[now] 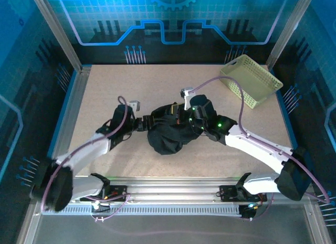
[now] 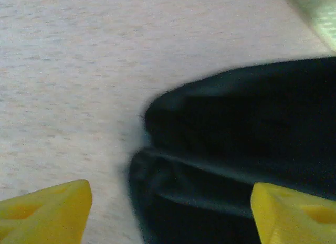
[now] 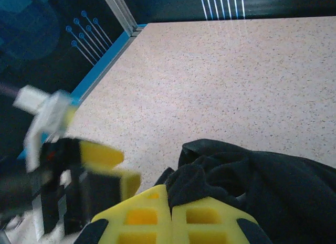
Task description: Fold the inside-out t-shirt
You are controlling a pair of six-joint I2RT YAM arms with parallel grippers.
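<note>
Top external: your t-shirt (image 1: 170, 133) sat in a black heap in the middle of the table (image 1: 105, 92), nowhere near flat. The left hand (image 1: 140, 123) was at its left edge and the right hand (image 1: 185, 117) was buried in the top. The basket (image 1: 252, 80) stood well apart at the far right corner, with nothing in it that I could see.

Left wrist: the left hand was spread wide, fingers (image 2: 47, 210) either side of a rolled fold, gripping nothing.

Right wrist: the right hand (image 3: 172, 212) was pressed together and looked like it pinched a bunch of cloth.

The risk, I'd say, was pulling with several layers caught, so the heap would drag or twist instead of opening.
</note>
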